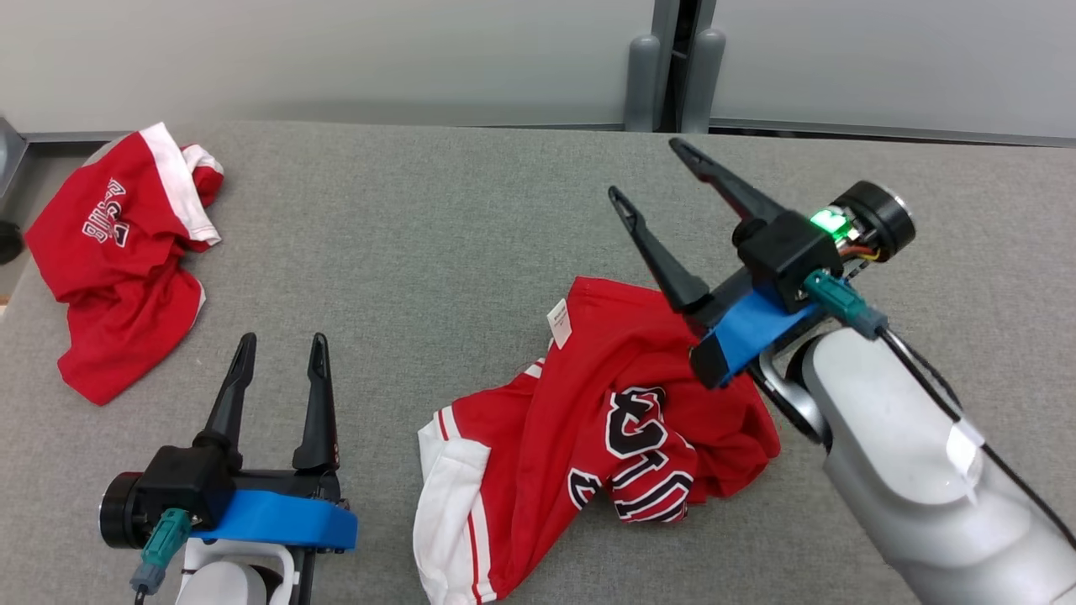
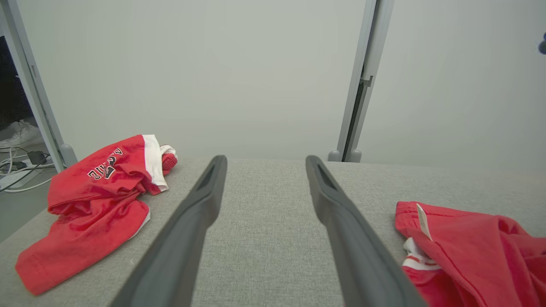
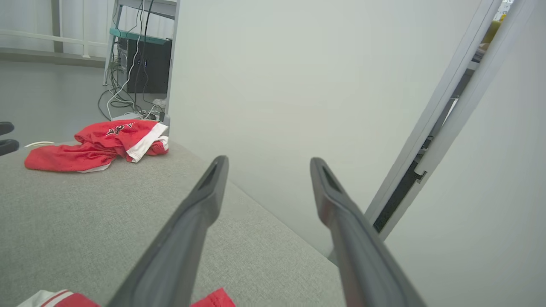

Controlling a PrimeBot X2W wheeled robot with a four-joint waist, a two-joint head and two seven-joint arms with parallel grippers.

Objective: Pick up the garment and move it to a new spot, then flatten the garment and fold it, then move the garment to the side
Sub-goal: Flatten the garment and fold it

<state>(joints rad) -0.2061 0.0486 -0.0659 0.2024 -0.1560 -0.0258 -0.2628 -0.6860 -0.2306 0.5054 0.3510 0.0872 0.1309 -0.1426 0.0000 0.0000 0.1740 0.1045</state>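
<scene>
A crumpled red garment (image 1: pixel 588 395) with white sleeves and black-and-white lettering lies on the grey table (image 1: pixel 420 235), right of centre. Its edge shows in the left wrist view (image 2: pixel 469 243), and a corner shows at the bottom of the right wrist view (image 3: pixel 215 299). My right gripper (image 1: pixel 647 170) is open above the garment's far right edge, fingers pointing away over bare table, nothing between them (image 3: pixel 268 160). My left gripper (image 1: pixel 282 340) is open near the front left, to the left of the garment and apart from it, also empty (image 2: pixel 265 160).
A second red garment (image 1: pixel 118 260) lies bunched at the table's far left corner, also seen in the left wrist view (image 2: pixel 94 200) and the right wrist view (image 3: pixel 98 143). Pale wall panels and a grey post (image 1: pixel 664 67) stand behind the table's far edge.
</scene>
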